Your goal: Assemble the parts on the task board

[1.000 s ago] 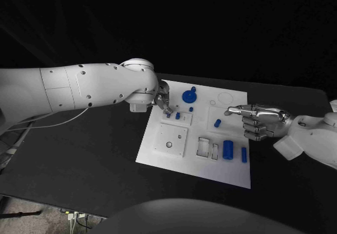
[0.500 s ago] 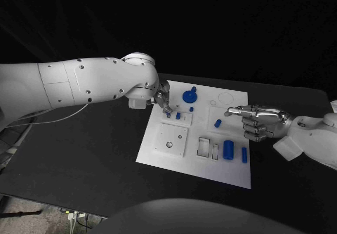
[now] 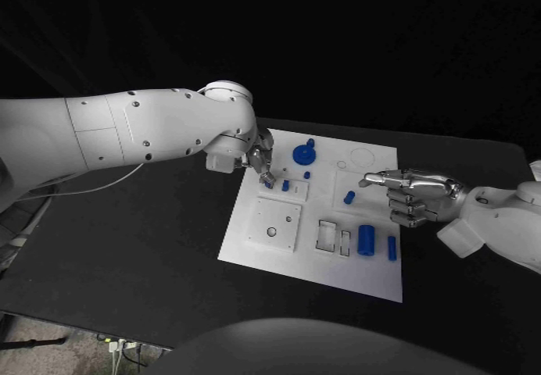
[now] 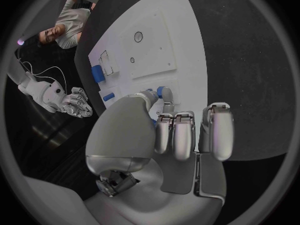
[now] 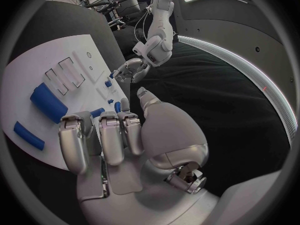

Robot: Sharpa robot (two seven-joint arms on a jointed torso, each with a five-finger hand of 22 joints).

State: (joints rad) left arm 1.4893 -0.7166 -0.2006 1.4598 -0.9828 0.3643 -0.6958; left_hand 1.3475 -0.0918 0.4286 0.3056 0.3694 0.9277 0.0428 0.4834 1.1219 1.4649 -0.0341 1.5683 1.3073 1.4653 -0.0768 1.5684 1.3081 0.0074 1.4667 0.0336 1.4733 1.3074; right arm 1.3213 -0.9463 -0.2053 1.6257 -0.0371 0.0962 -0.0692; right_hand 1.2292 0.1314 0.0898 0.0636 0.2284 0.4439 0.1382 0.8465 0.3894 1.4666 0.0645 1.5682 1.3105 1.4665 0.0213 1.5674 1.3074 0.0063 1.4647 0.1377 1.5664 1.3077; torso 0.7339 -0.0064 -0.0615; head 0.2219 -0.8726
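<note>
The task board, a white plate, lies tilted in the middle of the head view on the black table. On it, a blue round part stands near the upper edge; a blue cylinder and a slim blue bar lie toward the lower right, beside two rectangular cut-outs. A small blue peg sits mid-board.

At the board's upper left corner the left hand reaches down; in its wrist view the fingers lie pressed together, with a small blue part just past the fingertips. Whether it is pinched, I cannot tell.

The right hand hovers over the board's right edge, thumb and index finger stretched out, the other fingers curled in, holding nothing.
</note>
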